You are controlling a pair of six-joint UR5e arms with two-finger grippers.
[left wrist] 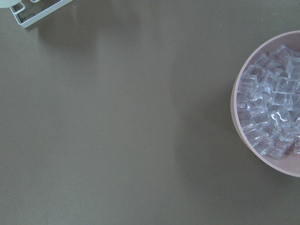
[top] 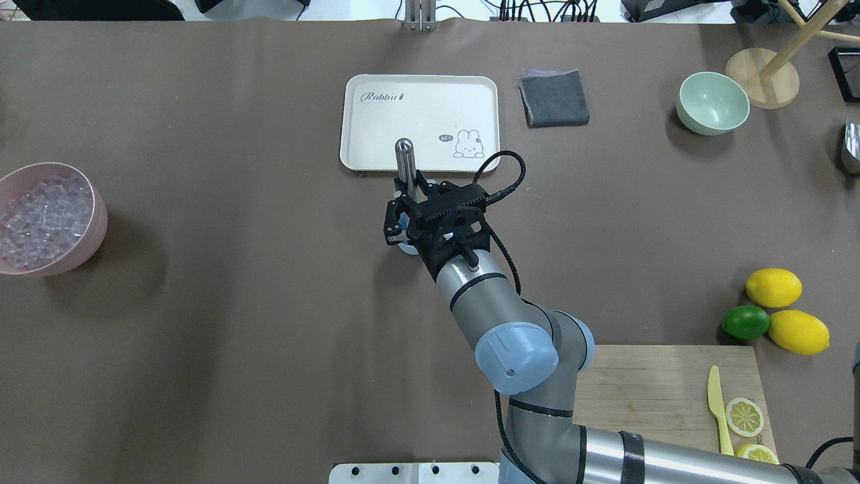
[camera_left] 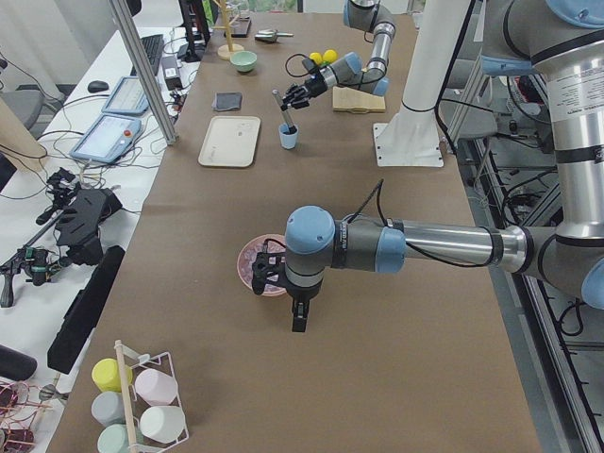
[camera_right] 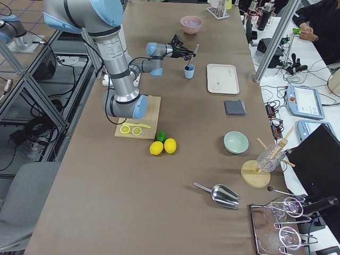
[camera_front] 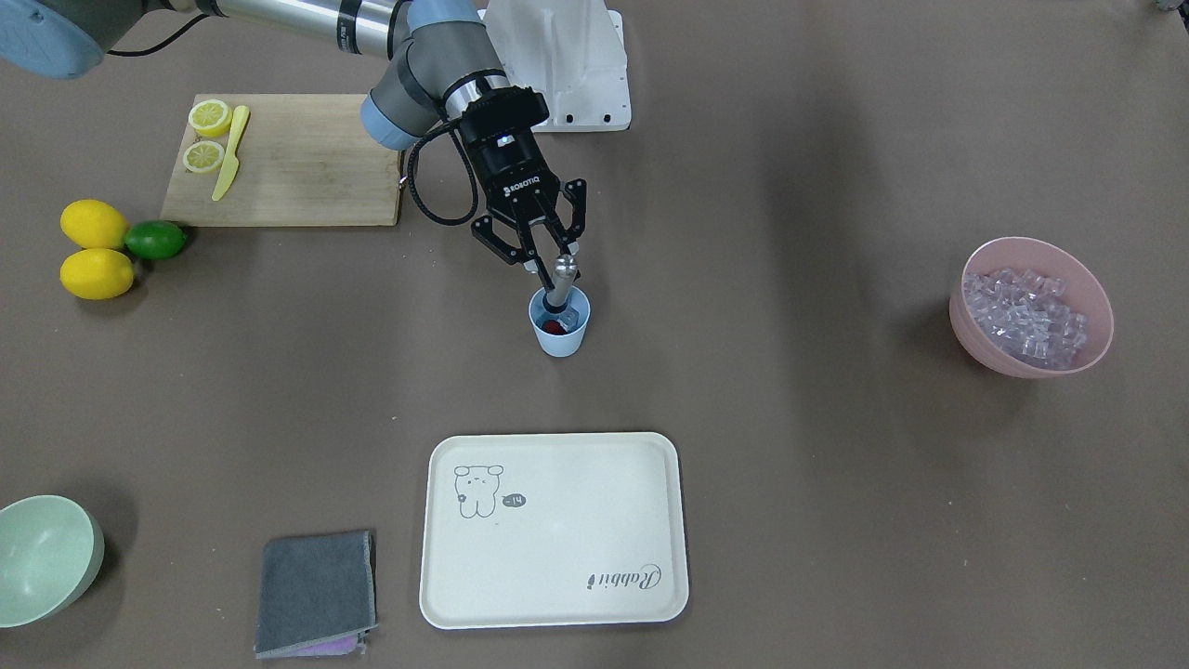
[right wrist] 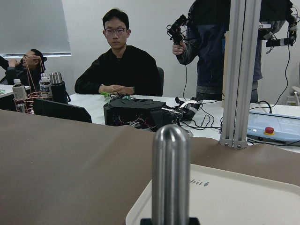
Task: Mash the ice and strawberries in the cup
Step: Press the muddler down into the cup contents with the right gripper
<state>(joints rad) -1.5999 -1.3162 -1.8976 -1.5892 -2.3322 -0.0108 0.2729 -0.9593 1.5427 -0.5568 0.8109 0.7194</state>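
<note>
The light-blue cup stands mid-table, with a red strawberry showing inside it beside a clear piece that may be ice. My right gripper hangs tilted above the cup, shut on a metal muddler whose lower end is down in the cup. Seen from overhead, the muddler's rounded top sticks out past the right gripper, which hides most of the cup. More ice fills the pink bowl. My left gripper hangs over that bowl; it is wide open.
A cream tray lies just past the cup, with a grey cloth and a pale green bowl beside it. A cutting board holds lemon halves and a yellow knife; two lemons and a lime lie next to it.
</note>
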